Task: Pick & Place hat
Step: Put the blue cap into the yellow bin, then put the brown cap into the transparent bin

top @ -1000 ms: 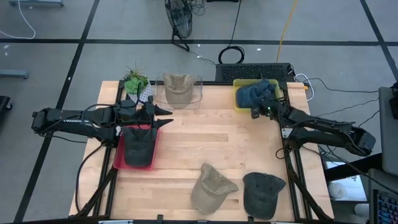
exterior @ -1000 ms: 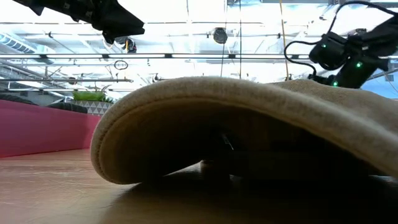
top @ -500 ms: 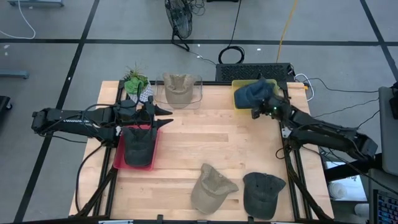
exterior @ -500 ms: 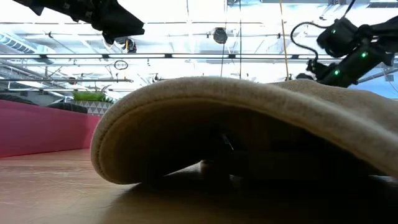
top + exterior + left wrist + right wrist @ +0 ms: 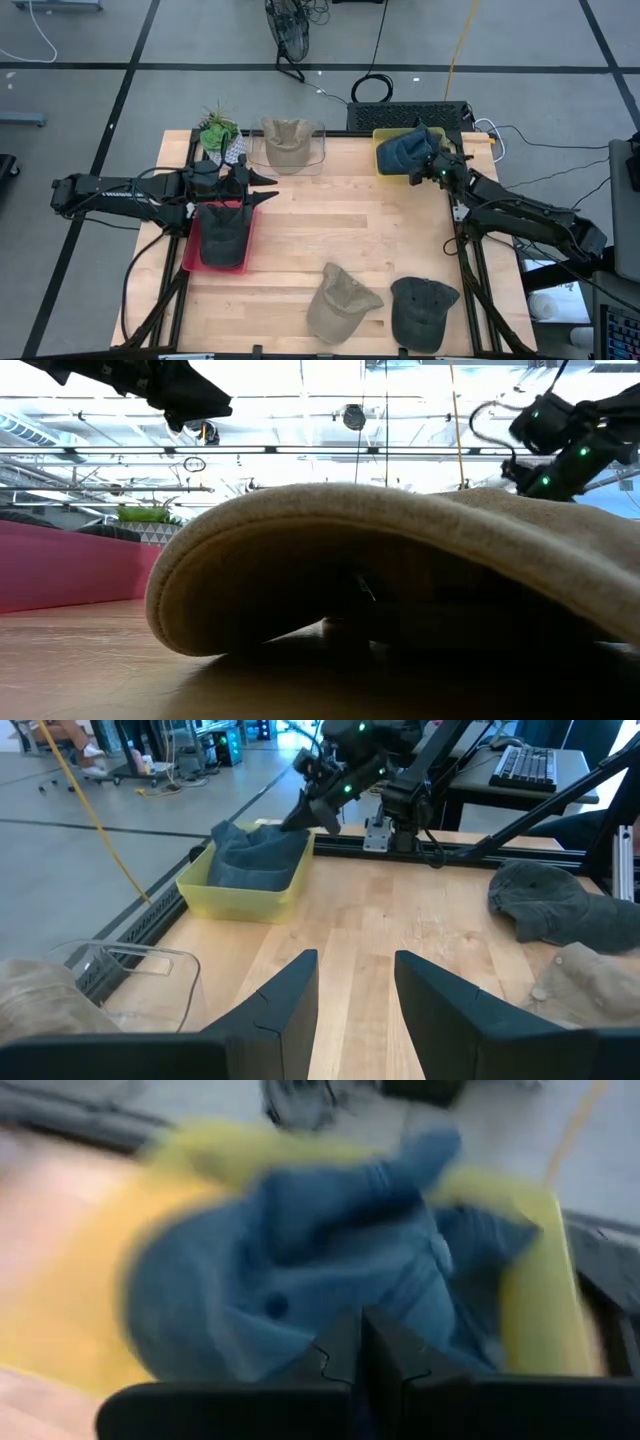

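The right gripper [image 5: 425,170], fingers pressed together, should clear the blue hat [image 5: 405,150] without dragging it from the yellow bin [image 5: 385,165]; left gripper [image 5: 262,188] fingers spread.

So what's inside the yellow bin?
A blue hat fills the yellow bin, with the right pincer shut at its edge. Anything beneath the hat is covered.
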Robot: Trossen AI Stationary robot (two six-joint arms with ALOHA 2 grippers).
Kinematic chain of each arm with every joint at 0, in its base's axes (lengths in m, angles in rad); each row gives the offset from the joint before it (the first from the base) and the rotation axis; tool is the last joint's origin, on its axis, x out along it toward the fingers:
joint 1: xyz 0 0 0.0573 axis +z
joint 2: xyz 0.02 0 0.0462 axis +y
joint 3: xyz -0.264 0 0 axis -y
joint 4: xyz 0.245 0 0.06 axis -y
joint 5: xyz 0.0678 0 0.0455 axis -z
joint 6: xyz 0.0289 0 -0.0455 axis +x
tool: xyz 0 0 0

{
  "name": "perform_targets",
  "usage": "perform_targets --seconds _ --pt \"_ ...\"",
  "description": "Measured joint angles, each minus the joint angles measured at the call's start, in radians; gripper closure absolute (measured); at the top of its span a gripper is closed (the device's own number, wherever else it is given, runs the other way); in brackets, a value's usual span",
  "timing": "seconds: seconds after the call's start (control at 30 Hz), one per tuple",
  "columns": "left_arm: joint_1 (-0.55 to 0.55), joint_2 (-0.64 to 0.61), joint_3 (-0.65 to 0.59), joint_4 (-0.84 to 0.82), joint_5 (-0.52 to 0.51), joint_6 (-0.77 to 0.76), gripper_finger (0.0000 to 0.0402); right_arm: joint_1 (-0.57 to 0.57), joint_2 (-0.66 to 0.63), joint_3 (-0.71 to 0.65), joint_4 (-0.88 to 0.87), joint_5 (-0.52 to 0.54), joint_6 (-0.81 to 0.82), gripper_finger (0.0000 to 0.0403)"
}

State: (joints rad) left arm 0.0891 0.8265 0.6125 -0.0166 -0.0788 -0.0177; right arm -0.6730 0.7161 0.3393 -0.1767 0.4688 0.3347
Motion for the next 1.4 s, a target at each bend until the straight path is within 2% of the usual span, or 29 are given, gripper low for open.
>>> perform_targets --seconds 0.13,0.5,0.77,1.2,1.4 --pt "0.0 0.0 0.0 0.003 0.0 0.009 0.0254 -0.027 0.051 -0.014 -0.047 -0.03 0.036 0.0403" --pt "0.0 0.0 0.0 0.012 0.0 0.024 0.0254 -0.04 0.137 -0.121 0.218 -0.045 0.04 0.0403" --pt "0.0 0.0 0.0 0.008 0.0 0.02 0.0254 -0.078 0.14 -0.151 0.241 -0.052 0.012 0.0403" --pt "0.0 0.0 0.0 -0.01 0.0 -0.01 0.0254 -0.077 -0.064 -0.142 0.244 -0.085 -0.049 0.0403" --pt "0.0 0.0 0.0 -0.011 0.0 -0.031 0.0254 -0.04 -0.148 -0.142 0.238 -0.108 -0.061 0.0403"
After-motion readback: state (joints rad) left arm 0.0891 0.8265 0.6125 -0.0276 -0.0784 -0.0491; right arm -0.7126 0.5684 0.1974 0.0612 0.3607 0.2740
